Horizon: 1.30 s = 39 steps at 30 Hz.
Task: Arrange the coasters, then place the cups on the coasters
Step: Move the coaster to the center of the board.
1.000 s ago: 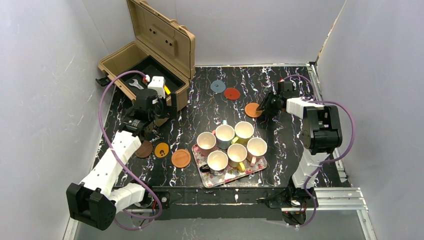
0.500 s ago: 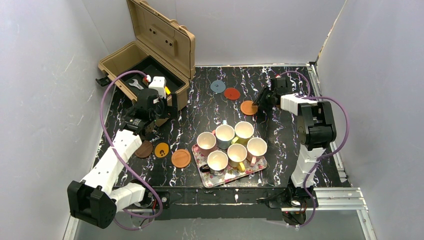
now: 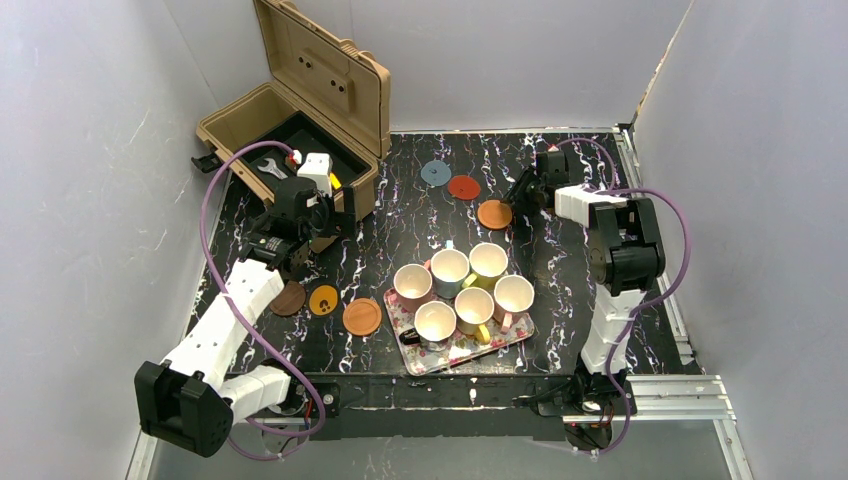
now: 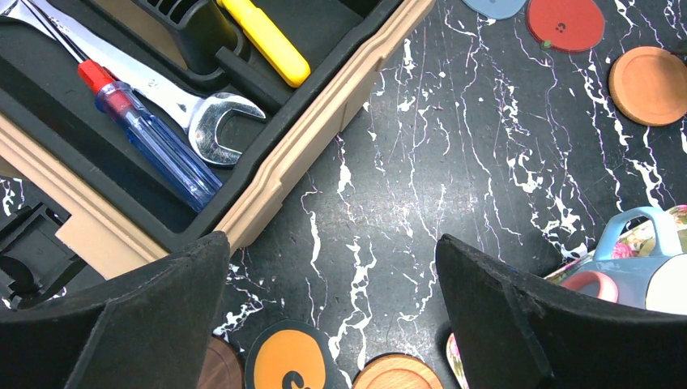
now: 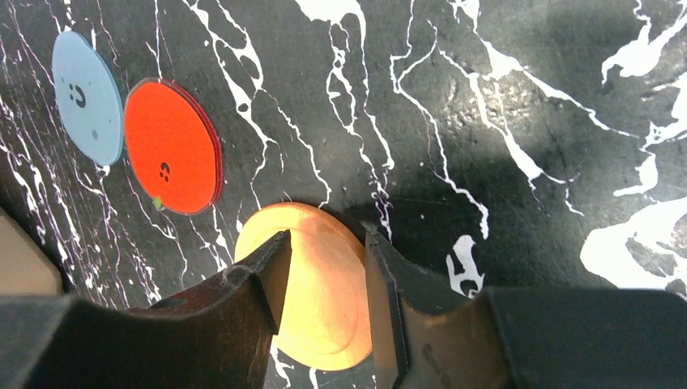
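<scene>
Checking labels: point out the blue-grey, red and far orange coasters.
blue-grey coaster (image 3: pixel 435 172): top view, its centre.
red coaster (image 3: pixel 463 187): top view, its centre.
far orange coaster (image 5: pixel 324 284): right wrist view, its exposed middle.

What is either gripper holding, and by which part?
Left gripper: open, empty. Right gripper straddles the orange coaster at its edge; whether it grips cannot be told.

The right tool (image 3: pixel 512 200) is at the orange coaster (image 3: pixel 494 214) toward the counter's (image 3: pixel 400 215) far edge, near the red coaster (image 3: pixel 463 187) and blue-grey coaster (image 3: pixel 435 173). Six cups (image 3: pixel 462 285) stand on a floral tray (image 3: pixel 455 352) at the near edge.
</scene>
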Available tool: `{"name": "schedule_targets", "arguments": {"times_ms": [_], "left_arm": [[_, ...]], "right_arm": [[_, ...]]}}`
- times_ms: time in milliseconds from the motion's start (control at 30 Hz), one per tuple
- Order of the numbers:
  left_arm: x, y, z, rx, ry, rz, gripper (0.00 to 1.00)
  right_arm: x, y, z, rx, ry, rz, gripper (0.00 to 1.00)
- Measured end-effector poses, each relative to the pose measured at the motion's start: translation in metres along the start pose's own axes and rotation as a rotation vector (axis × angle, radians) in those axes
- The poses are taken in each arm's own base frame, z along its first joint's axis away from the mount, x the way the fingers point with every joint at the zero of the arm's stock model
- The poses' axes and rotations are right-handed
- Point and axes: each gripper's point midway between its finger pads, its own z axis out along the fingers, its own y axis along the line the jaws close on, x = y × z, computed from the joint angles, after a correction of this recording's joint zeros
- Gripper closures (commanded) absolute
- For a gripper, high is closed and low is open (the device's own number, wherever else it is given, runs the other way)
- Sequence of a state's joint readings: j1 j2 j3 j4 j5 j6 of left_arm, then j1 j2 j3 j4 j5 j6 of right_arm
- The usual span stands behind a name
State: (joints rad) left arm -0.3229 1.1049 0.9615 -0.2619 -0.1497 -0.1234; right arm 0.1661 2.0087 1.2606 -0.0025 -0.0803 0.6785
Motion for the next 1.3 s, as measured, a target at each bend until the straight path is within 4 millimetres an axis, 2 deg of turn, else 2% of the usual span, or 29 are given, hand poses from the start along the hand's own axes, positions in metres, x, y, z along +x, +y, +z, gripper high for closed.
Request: {"name": "schedule_targets", "arguments": {"times_ms": [667, 800, 900, 1067, 1300], "left_arm": [[0.0, 0.0, 0.0, -0.001, 0.001, 0.001, 0.03], [0.0, 0.001, 0.0, -0.006, 0.001, 0.001, 0.04], [0.001, 0.001, 0.001, -0.009, 0.004, 0.002, 0.04], [0.004, 0.002, 0.004, -0.012, 0.014, 0.004, 0.04], [0.002, 0.003, 0.005, -0.021, 0.007, 0.011, 0.04]], "right_arm": [[-0.011, 0.016, 0.018, -0.031, -0.03, 0.008, 0.53], [-0.012, 0.017, 0.018, -0.029, -0.032, 0.002, 0.49], [-0.014, 0.017, 0.016, -0.027, -0.04, -0.021, 0.4], [-0.011, 0.004, 0.0, 0.045, -0.034, -0.132, 0.26], [0.006, -0.011, -0.043, 0.079, 0.021, -0.305, 0.2]]}}
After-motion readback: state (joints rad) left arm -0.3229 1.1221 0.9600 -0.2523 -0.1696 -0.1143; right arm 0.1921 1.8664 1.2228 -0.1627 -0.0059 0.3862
